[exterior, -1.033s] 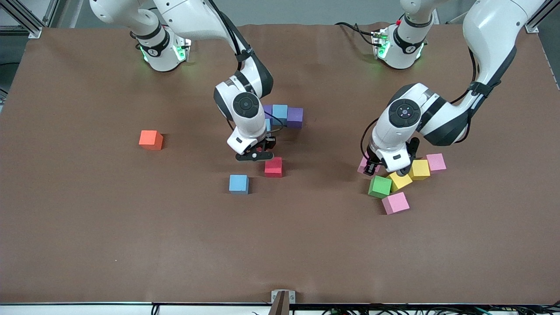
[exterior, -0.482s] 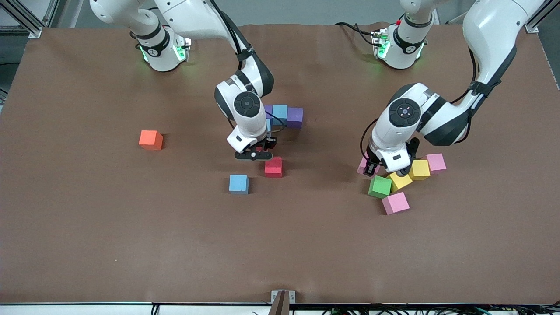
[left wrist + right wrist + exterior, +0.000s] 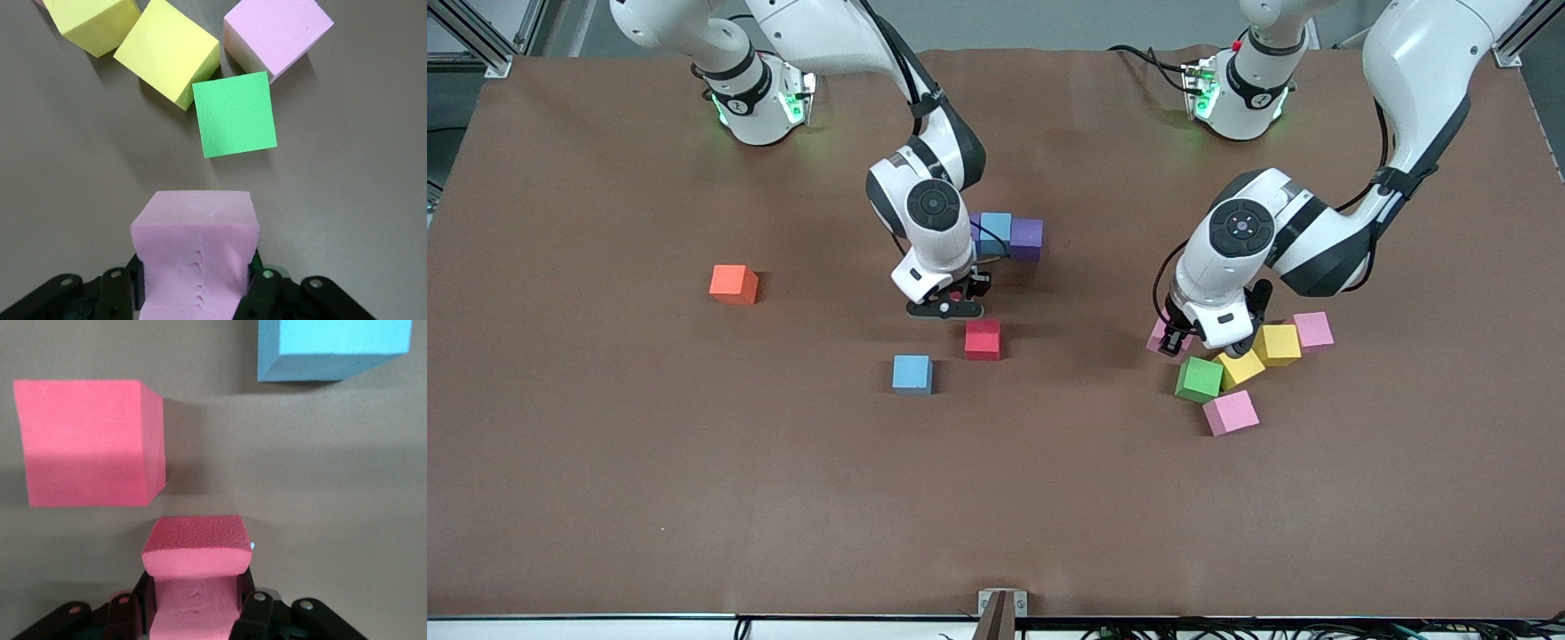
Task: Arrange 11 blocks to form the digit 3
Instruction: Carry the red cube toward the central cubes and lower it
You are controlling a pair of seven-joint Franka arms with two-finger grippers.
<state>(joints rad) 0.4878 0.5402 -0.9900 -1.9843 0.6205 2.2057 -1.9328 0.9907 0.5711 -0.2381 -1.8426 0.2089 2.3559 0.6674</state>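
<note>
1. Right gripper (image 3: 945, 308): located centre of the front view, slightly above mid-height, hanging over the table (image 3: 605, 462). In the right wrist view its fingers (image 3: 257, 613) are clamped on a red block (image 3: 193, 577), squeezed between the pads.
2. A second red block (image 3: 983, 339) rests on the table just below that gripper in the front view. A light blue block (image 3: 912, 373) lies lower still, apart from it.
3. Started row: a light blue block (image 3: 996, 233) touching a purple block (image 3: 1027, 238), centre of the frame in its upper half. A further purple edge shows at the right arm's wrist; the rest is hidden.
4. Left gripper (image 3: 1181, 342): right of centre in the front view, at mid-height. In the left wrist view its fingers (image 3: 263, 290) are clamped on a pink block (image 3: 195, 257).
5. Loose cluster, right of centre: green block (image 3: 1199, 379), two yellow blocks (image 3: 1241, 367) (image 3: 1278, 344) touching one another, a pink block (image 3: 1314, 329) beside the upper yellow one, and another pink block (image 3: 1231, 412) lowest of the group. The green block's corner meets the lower yellow block.
6. An orange cube (image 3: 734, 284) sits alone in the left-centre of the frame, well apart from everything else.
7. The digit 3 is not formed; only the short row in item 3 is assembled.
</note>
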